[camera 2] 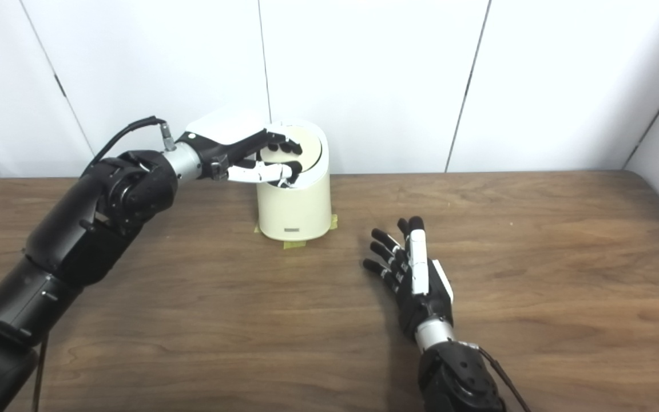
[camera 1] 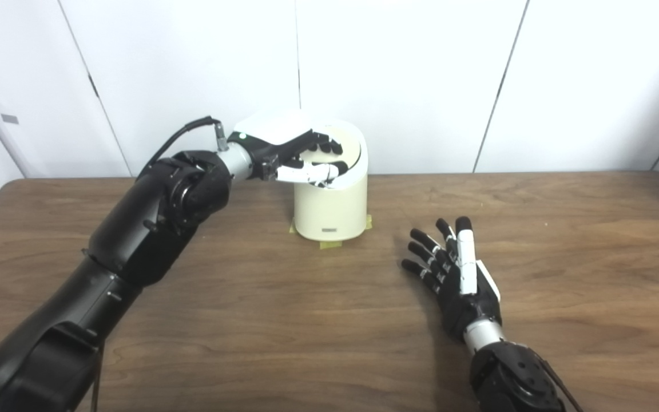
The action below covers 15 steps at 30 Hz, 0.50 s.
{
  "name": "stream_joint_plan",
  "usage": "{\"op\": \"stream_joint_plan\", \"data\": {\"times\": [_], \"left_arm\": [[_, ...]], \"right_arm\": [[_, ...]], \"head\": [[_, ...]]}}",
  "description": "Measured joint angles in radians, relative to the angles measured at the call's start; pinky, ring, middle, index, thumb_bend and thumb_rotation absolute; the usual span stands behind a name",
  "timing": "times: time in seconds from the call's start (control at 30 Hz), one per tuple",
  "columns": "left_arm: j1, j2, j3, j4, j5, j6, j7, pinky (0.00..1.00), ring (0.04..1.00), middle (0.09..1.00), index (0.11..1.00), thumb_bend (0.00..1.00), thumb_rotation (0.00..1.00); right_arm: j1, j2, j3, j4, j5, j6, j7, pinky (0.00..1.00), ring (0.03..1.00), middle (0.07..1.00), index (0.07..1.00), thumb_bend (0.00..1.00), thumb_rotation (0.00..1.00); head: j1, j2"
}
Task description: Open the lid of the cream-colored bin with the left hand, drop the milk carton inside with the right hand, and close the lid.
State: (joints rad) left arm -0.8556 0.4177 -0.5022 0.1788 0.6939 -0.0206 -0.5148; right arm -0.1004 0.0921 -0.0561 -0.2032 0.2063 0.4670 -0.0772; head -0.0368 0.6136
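Observation:
The cream-colored bin (camera 1: 329,206) stands at the back middle of the table, also in the right eye view (camera 2: 295,209). Its round lid (camera 1: 354,146) lies tilted on top. My left hand (camera 1: 301,155) reaches over the bin from the left, with its fingers on top of the lid and its thumb along the lid's front edge. My right hand (camera 1: 458,269) is held open and empty above the table, to the right of and in front of the bin. No milk carton is in view.
The brown wooden table (camera 1: 564,274) stretches wide in front of white wall panels. Yellow tape pieces (camera 1: 329,245) mark the bin's base. My left arm (camera 1: 152,223) crosses the table's left side.

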Motion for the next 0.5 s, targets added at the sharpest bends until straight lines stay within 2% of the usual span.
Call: {"op": "stream_joint_plan", "data": {"times": [0.17,0.3,0.5], "left_arm": [[0.011,0.003,-0.011,-0.01,0.028,-0.009,-0.008,0.92,0.887,0.869,0.862,0.56,1.0],[0.011,0.016,-0.049,-0.033,0.094,-0.024,-0.02,0.96,0.921,0.894,0.883,0.57,1.0],[0.002,0.027,-0.122,-0.078,0.252,-0.042,-0.032,1.0,0.938,0.869,0.822,0.59,1.0]], "right_arm": [[0.0,-0.004,0.001,-0.001,0.001,0.001,0.0,0.76,0.87,0.86,0.988,0.5,1.0],[0.001,-0.005,0.004,-0.006,0.0,0.003,0.0,0.77,0.878,0.867,0.999,0.49,1.0],[0.001,-0.006,0.005,-0.013,0.001,0.007,0.0,0.77,0.876,0.869,0.999,0.5,1.0]], "head": [[-0.006,0.002],[-0.006,0.002],[-0.008,0.006]]}}
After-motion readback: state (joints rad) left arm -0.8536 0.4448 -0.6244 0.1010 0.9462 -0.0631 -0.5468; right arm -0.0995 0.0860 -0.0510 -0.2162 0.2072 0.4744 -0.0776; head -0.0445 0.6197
